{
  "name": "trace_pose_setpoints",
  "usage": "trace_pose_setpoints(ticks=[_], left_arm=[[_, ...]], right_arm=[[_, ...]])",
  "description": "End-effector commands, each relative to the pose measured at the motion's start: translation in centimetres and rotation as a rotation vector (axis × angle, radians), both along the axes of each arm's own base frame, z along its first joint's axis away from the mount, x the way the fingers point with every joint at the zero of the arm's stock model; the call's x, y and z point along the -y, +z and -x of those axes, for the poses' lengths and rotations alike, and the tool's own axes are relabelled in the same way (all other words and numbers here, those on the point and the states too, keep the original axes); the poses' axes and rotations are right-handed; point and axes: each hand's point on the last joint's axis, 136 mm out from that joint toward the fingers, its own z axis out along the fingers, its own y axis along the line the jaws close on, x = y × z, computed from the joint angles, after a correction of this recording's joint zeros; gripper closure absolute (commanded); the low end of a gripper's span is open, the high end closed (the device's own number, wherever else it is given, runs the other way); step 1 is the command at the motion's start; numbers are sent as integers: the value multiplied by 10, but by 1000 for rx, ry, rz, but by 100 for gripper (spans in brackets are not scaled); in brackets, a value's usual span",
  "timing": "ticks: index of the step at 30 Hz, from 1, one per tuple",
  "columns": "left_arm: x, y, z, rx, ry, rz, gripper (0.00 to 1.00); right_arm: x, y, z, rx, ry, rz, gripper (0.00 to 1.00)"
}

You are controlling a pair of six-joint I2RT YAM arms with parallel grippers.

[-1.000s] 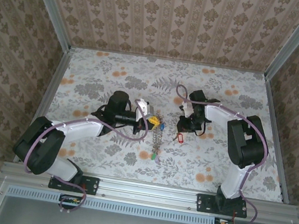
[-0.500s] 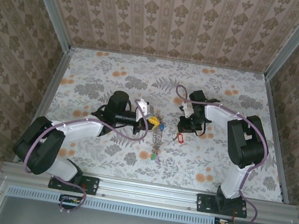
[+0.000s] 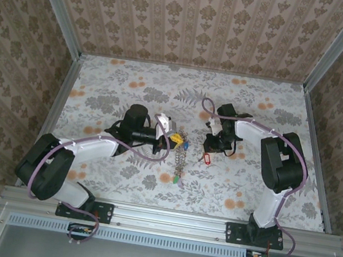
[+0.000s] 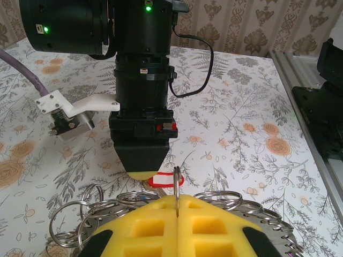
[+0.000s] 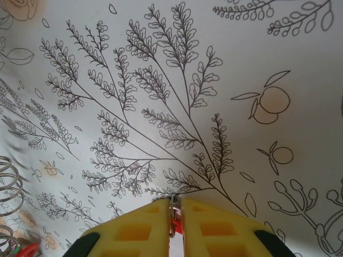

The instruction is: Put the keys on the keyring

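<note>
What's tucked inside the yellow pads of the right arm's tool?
A thin metal strip of the key, edged red, shows in the slit of the right tool. Its red tag peeks below; the pads cover the rest.

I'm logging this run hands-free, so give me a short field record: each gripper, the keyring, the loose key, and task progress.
left gripper: shut, pinching one thin ring of the keyring
right gripper: slightly open around the red-tagged key
keyring: the rest trails in a line on the floral table, toward the near edge
spacing: in the left wrist view, the red tag sits close behind the pinched ring
task progress: red-tagged key not visibly threaded on yet
</note>
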Motion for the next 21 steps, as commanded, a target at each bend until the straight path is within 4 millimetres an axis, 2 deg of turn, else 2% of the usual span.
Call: trace_pose_setpoints(ticks=[1,5,21], left_arm=[[4,18,2,51,-33,39,100],[3,17,3,49,-33,39,100],[4,18,2,50,-33,38,100]], right_arm=[[2,3,6,-20,19,20,84],[3,1,7,-21,20,29,88],[-3,3,-2,7,8,7,87]])
